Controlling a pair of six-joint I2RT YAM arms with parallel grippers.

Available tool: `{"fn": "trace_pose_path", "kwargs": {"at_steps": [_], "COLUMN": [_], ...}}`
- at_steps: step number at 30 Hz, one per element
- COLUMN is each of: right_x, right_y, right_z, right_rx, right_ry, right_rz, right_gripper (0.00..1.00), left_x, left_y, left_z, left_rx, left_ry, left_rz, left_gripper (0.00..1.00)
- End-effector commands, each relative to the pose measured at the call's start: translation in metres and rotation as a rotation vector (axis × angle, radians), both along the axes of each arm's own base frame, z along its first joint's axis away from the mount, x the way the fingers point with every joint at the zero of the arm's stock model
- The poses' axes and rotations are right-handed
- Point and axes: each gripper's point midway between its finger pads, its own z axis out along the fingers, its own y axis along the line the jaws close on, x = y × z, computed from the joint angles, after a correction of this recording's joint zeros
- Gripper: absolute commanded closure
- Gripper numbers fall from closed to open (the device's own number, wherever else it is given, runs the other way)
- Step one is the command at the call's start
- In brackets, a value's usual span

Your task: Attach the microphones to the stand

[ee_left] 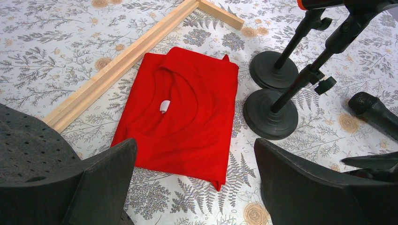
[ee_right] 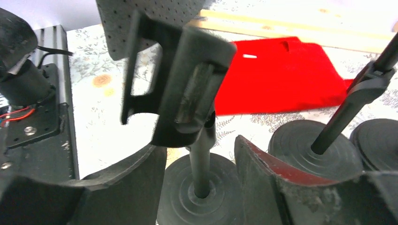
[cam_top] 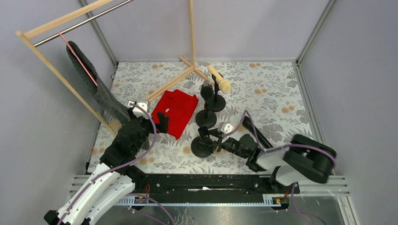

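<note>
Three black stands with round bases stand mid-table. The cream-beige microphone (cam_top: 219, 78) sits in the far stand's clip (cam_top: 216, 103). A black microphone with an orange-red tip (ee_left: 304, 3) shows at the top edge of the left wrist view, above the stands. Another black microphone (ee_left: 373, 112) lies on the table right of the stands (cam_top: 256, 130). My right gripper (cam_top: 217, 140) (ee_right: 202, 187) is open, its fingers on either side of the near stand's pole (ee_right: 201, 159), under its empty clip (ee_right: 187, 89). My left gripper (cam_top: 162, 121) (ee_left: 195, 187) is open and empty over the table.
A folded red cloth (cam_top: 176, 110) (ee_left: 183, 112) lies left of the stands. A wooden clothes rack (cam_top: 192, 33) stands behind, its foot bars (ee_left: 122, 61) on the table. A dark grey dotted cloth hangs at the left. Enclosure walls ring the table.
</note>
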Motion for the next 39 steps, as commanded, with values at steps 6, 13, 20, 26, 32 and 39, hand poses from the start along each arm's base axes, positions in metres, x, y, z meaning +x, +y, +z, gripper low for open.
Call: {"fn": "trace_pose_path", "kwargs": {"at_steps": [6, 13, 20, 26, 32, 39], "right_x": [-0.012, 0.031, 0.092, 0.152, 0.2, 0.239], "right_y": [-0.05, -0.132, -0.141, -0.111, -0.093, -0.083], "right_z": [0.027, 0.035, 0.034, 0.049, 0.042, 0.022], "right_rx": [-0.143, -0.101, 0.007, 0.113, 0.239, 0.273], "right_ry": [-0.058, -0.068, 0.078, 0.008, -0.011, 0.01], "right_rz": [-0.074, -0.554, -0.648, -0.612, -0.586, -0.593], "right_gripper": [0.32, 0.28, 0.28, 0.27, 0.29, 0.3], "left_x": [0.006, 0.005, 0.007, 0.007, 0.006, 0.008], "left_y": [0.0, -0.005, -0.012, -0.007, -0.004, -0.009], "left_z": [0.007, 0.003, 0.0, 0.0, -0.001, -0.006], "left_rx": [0.017, 0.019, 0.022, 0.037, 0.041, 0.055], "left_ry": [-0.035, -0.015, -0.004, -0.001, -0.012, 0.011], "left_rz": [-0.002, -0.027, -0.054, -0.036, -0.03, -0.049], "left_gripper": [0.01, 0.01, 0.01, 0.01, 0.01, 0.01]}}
